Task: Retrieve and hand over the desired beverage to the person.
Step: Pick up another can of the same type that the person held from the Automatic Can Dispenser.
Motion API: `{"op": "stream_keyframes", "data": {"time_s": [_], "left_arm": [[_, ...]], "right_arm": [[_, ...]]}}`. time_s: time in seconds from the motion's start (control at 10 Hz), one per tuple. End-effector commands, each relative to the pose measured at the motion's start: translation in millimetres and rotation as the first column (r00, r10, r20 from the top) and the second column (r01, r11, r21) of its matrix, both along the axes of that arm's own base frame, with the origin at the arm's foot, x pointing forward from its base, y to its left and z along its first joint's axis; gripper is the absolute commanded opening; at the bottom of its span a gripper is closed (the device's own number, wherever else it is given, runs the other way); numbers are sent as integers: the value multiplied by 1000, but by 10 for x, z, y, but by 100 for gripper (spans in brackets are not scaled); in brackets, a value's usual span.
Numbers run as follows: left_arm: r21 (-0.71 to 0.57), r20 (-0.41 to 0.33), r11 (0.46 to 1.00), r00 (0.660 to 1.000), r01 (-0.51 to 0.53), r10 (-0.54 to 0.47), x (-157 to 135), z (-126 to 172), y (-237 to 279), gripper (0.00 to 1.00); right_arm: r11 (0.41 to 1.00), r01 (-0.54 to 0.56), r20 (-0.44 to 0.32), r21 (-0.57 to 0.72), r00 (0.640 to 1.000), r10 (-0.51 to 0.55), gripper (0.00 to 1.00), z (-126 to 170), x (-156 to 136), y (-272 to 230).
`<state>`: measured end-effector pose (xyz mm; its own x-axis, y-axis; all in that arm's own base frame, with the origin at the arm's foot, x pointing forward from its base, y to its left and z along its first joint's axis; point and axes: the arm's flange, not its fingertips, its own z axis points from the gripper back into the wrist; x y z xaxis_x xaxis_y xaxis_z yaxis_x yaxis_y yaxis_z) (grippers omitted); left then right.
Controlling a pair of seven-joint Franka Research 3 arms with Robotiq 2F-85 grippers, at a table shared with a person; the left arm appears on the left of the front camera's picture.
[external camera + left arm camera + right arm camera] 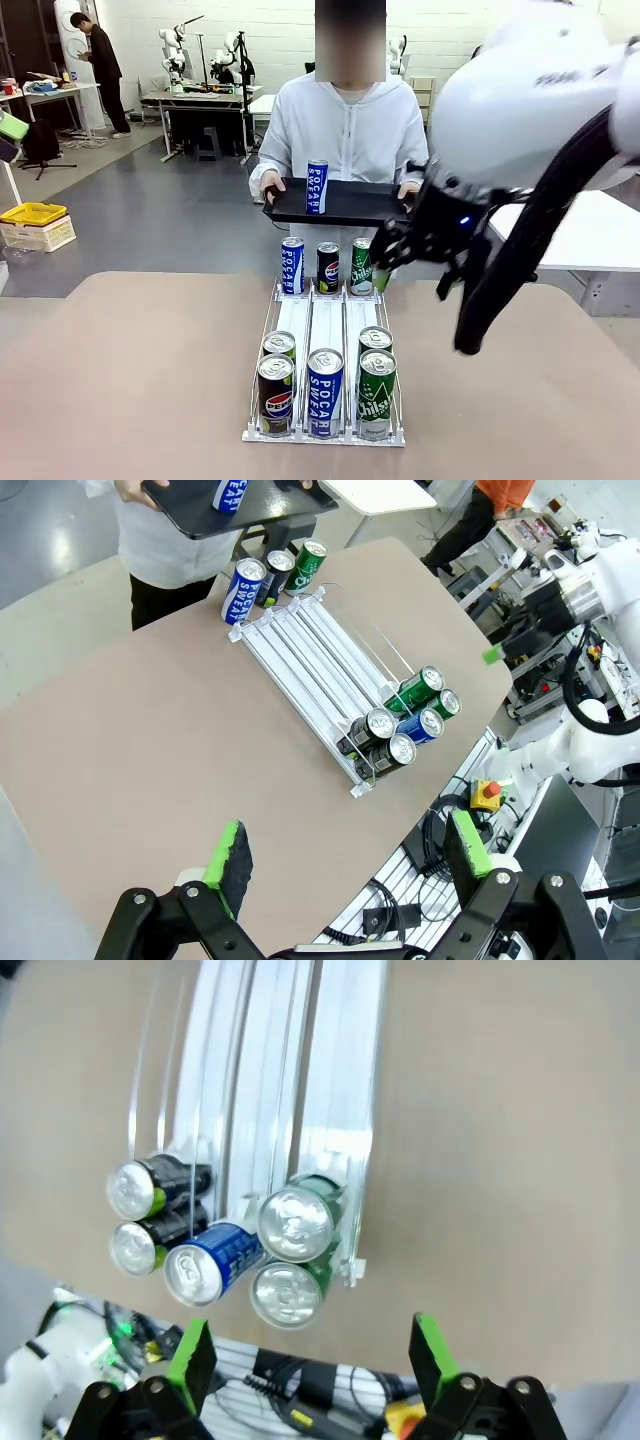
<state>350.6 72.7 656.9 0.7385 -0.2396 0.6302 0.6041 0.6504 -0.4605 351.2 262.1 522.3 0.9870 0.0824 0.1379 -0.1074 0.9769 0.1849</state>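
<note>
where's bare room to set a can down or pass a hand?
Free: bare table left of the rack, out to the table edge; table right of the rack, though the right arm hangs over it; tray beside its one blue can. Crowded: rack's near end, five cans, and three cans at its far end.

A yellow crate (32,213) sits on a white box (40,238).

Glossy metal cans (325,392), clr plastic rack (327,320), matt table (130,380), smooth blk tray (352,204).
</note>
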Motion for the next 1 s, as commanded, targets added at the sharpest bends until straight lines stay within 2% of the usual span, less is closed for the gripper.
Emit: {"op": "stream_keyframes", "data": {"time_s": [0.0, 0.2, 0.5, 0.6, 0.7, 0.9], "left_arm": [[-16, 20, 1000, 1000, 5, -4, 11, 7, 12, 100], [-16, 20, 1000, 1000, 5, -4, 11, 7, 12, 100], [-16, 20, 1000, 1000, 5, -4, 11, 7, 12, 100], [-16, 20, 1000, 1000, 5, -4, 11, 7, 12, 100], [-16, 20, 1000, 1000, 5, -4, 11, 7, 12, 100], [-16, 20, 1000, 1000, 5, -4, 11, 7, 12, 100]], "right_arm": [[996, 57, -48, -65, 997, -60, 100, -148, 101, 306], [991, 103, -60, -91, 992, -108, 100, -283, 1, 431], [984, 115, -80, -134, 989, -126, 100, -560, -213, 531], [983, 144, -95, -115, 983, -156, 100, -619, -249, 530], [992, 87, -88, -95, 991, -96, 100, -460, -146, 474], [992, 87, -88, -95, 991, -96, 100, -460, -146, 474]]}}
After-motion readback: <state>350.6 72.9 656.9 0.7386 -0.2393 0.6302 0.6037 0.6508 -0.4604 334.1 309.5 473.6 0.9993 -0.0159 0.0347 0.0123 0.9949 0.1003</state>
